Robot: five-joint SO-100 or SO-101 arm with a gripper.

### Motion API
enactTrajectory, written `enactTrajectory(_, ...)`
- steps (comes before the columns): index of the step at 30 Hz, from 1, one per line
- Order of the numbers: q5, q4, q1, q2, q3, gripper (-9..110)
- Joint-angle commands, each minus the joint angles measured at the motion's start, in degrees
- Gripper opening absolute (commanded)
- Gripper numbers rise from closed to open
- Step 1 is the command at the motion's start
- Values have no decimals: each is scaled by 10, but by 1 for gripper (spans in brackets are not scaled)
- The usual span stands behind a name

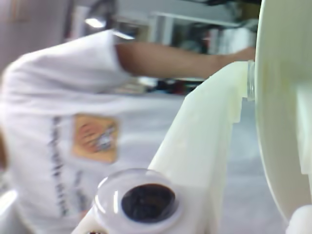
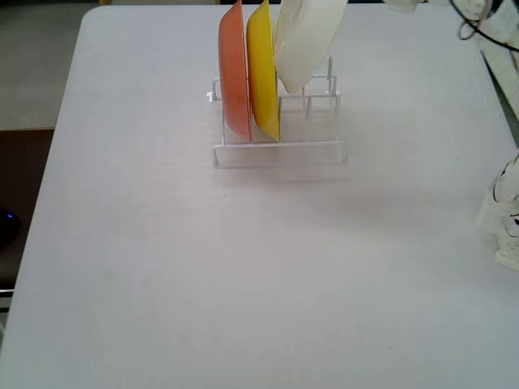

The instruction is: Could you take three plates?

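A cream-white plate (image 2: 306,39) hangs tilted over the right part of the white wire rack (image 2: 280,147), its lower edge about level with the wire tops. In the wrist view this plate (image 1: 280,97) fills the right edge, and my gripper (image 1: 253,83) is shut on its rim, one white finger (image 1: 207,141) pressing its face. A yellow plate (image 2: 262,69) stands upright in the rack, with an orange plate (image 2: 234,69) in the slot to its left. In the fixed view the gripper is almost wholly beyond the top edge.
A person in a white T-shirt (image 1: 63,112) stands behind the table in the wrist view, one arm (image 1: 170,61) stretched towards the plate. White arm parts (image 2: 504,215) and cables (image 2: 486,28) sit at the fixed view's right edge. The table's edge (image 2: 57,121) runs down the left.
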Motion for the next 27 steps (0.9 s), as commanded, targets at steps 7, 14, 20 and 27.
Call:
enactTrajectory(7,36,-20,-28,216,105,-1)
enactTrajectory(14,110,-18,-117,305,188,-1)
enactTrajectory(20,118,-40,-218,315,193,-1)
enactTrajectory(27,102,-87,-365,288,197,-1)
